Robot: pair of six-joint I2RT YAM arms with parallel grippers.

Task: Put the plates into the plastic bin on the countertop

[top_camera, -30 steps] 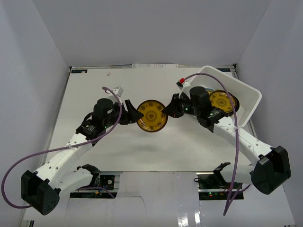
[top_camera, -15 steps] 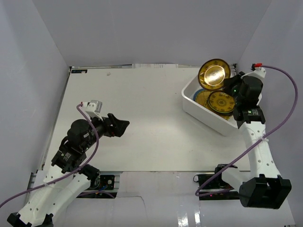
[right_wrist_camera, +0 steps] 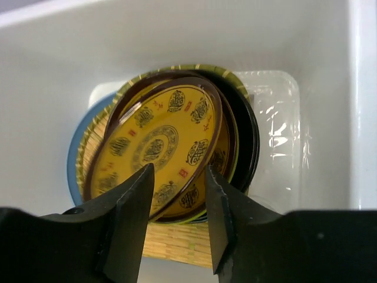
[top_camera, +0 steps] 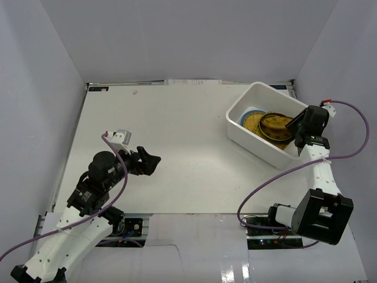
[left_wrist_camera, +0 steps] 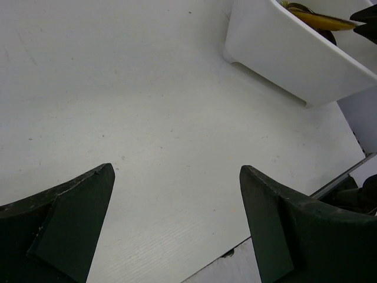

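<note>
top view, left hand [top_camera: 154, 160]: released, fingers spread, over bare tabletop [top_camera: 188, 118], well apart from plastic bin [top_camera: 259, 91]
top view, right hand [top_camera: 293, 125]: inside the plastic bin's right side, at tilted gold plate [top_camera: 274, 122]
left wrist view: plastic bin [left_wrist_camera: 283, 53] at upper right, far from the fingers
right wrist view, right hand [right_wrist_camera: 179, 170]: fingers parted, nothing pinched, just over gold plate [right_wrist_camera: 156, 141] near rim
stack in bin: gold plate on black plate [right_wrist_camera: 247, 130], straw plate [right_wrist_camera: 171, 247], blue plate [right_wrist_camera: 73, 159]
writing: medallion marks on gold plate, unreadable

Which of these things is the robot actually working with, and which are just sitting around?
Part of the job:
gold-amber plate, leaning on the stack of plates
plastic bin
countertop
right gripper, over the bin
left gripper, over bare countertop

Not part of it:
purple cables
grey walls
</note>
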